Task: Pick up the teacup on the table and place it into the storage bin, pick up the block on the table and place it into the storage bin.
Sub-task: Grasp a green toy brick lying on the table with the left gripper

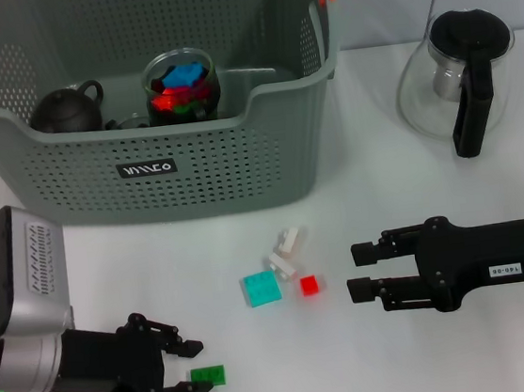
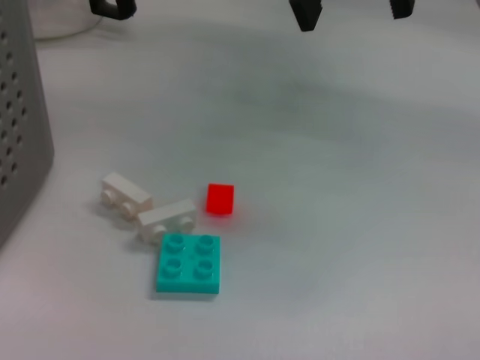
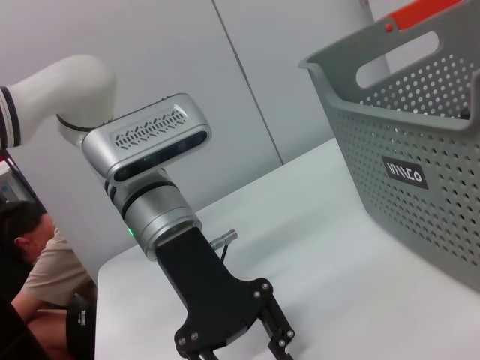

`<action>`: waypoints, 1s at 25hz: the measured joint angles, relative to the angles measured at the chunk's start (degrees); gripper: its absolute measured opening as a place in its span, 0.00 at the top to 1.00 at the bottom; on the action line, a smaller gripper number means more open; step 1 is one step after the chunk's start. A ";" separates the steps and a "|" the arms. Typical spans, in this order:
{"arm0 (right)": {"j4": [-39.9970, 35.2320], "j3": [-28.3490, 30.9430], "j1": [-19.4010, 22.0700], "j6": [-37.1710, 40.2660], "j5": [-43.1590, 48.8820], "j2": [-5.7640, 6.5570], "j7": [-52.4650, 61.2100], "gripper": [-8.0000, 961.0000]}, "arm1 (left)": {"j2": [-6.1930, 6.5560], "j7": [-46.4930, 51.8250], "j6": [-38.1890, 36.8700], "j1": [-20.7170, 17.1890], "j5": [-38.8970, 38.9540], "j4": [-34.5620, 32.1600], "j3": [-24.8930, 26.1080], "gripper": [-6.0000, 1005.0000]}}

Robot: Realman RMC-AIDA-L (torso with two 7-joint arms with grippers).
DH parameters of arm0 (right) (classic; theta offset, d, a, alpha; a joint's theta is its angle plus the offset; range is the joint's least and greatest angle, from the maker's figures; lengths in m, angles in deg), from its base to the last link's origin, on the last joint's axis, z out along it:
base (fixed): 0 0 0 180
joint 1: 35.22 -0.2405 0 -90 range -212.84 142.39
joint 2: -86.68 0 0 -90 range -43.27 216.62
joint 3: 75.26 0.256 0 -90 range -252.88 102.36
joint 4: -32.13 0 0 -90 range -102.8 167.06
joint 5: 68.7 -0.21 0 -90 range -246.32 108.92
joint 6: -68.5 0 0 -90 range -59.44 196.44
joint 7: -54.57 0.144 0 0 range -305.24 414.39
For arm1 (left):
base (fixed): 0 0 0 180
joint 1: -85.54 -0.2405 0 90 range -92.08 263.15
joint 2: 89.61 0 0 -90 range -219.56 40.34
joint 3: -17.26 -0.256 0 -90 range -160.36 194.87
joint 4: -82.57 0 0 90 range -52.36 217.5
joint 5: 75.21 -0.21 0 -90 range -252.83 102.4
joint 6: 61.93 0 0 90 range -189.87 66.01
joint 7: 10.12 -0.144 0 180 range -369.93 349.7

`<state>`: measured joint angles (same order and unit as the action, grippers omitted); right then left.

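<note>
Step in hand, by the look of it: grabbing the green block (image 1: 208, 375) with the left tool (image 1: 194, 366). Sits at 7 o'clock on the tabletop (image 1: 452, 364), low, fingers spread, with the block lying just at the tips toward 3 o'clock, nearer the lower finger and not yet gripped.

To do it well:
- Ease forward toward 3 o'clock until the block lies fully between the fingers, not at their tips.
- Centre first; otherwise risks the nearer finger nudging the piece away on closing.
- Keep low, since so thin a piece offers only short side walls to pinch.
- Close gently, lift straight up, then carry toward 11 o'clock and release well inside the storage bin (image 1: 163, 202), clearing its front rim.

Already inside the bin: a glass teacup (image 1: 181, 87) holding coloured pieces, beside a small dark pot (image 1: 68, 109); suggests the cup half of the task is done.

Parked at 4 o'clock: the right tool (image 1: 365, 271), fingers apart and holding nothing, pointing at the loose pieces near centre: a teal plate (image 1: 262, 289), a red cube (image 1: 310, 285) and white bricks (image 1: 287, 250). Best left there, well apart from the left arm's path.

Standing clear at 2 o'clock: a glass teapot (image 1: 466, 78).
</note>
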<state>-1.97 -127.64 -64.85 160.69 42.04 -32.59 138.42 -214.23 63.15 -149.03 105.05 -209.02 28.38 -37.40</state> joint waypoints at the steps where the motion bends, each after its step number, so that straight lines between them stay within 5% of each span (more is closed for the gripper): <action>1: 0.00 0.00 0.00 0.00 0.00 0.00 0.00 0.40 | 0.00 -0.01 0.26 0.01 0.01 0.19 -0.01 0.55; 25: 0.00 0.00 0.05 -0.17 0.00 0.00 0.04 0.40 | -0.01 -0.14 1.47 0.44 0.43 0.89 -0.13 0.55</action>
<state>-1.97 -127.64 -64.80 160.51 42.04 -32.59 138.47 -214.24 63.02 -147.56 105.49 -208.59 29.27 -37.54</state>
